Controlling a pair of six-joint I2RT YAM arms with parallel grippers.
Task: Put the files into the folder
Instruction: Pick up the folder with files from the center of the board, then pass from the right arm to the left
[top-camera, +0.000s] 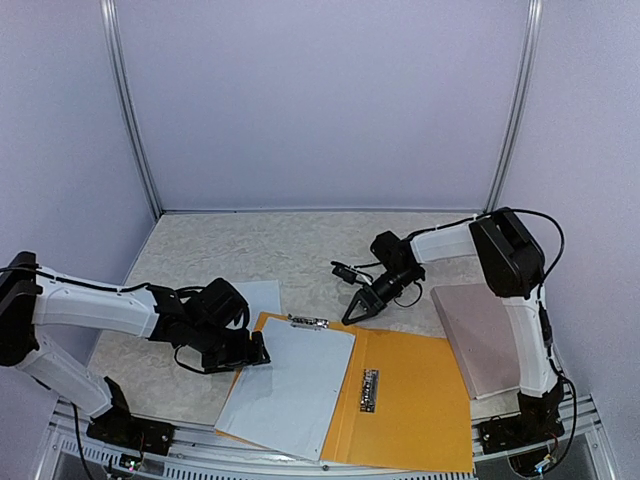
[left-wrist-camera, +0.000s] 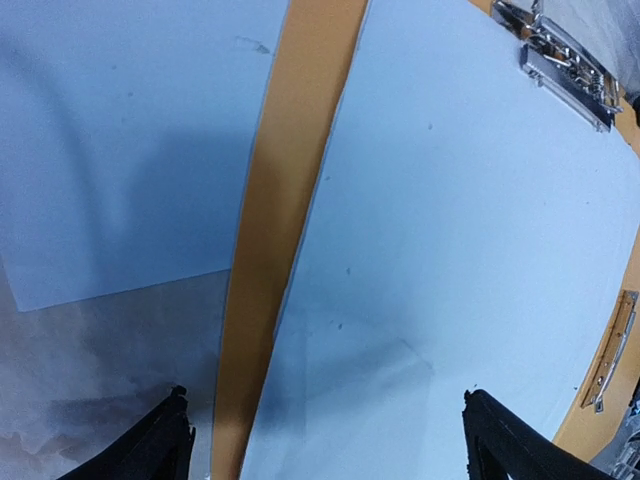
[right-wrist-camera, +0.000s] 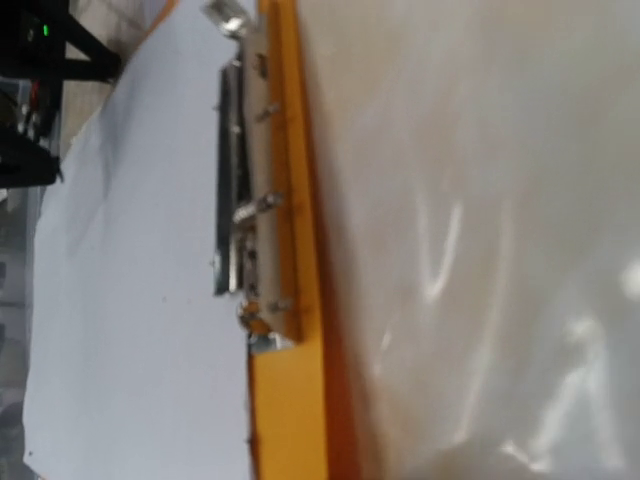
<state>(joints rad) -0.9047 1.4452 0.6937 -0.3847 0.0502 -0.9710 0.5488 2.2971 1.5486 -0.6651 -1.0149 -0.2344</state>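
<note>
Directly beneath the left gripper (top-camera: 258, 350), whose jaws stand wide apart with nothing between them, lies the left edge of the folder (top-camera: 420, 400), opened flat with its orange-yellow inside facing up. One of the files (top-camera: 290, 385), a white sheet, rests on the folder's left half. In the left wrist view one black fingertip (left-wrist-camera: 160, 445) hangs over the table (top-camera: 250, 250) beside the folder and the other hangs over this sheet, so the sheet's left edge and a bare orange strip of folder run up between them. A second sheet (top-camera: 262, 297) lies on the table just beyond that gripper, off the folder, with one edge running along the folder's left side and part of it hidden by the arm. A long metal clip (top-camera: 308, 321) sits at the far edge of the folder's left half, at the top of the sheet lying there. The right gripper (top-camera: 360, 305), its jaws closed together and holding the folder's edge, hangs just to the right of this clip at the folder's far edge. A smaller metal clasp (top-camera: 369, 390) lies by the folder's spine, on the near side of the right gripper. A pinkish-brown board (top-camera: 480, 340) lies to that gripper's right, at the folder's far right corner; whether it overlaps the folder I cannot tell.
</note>
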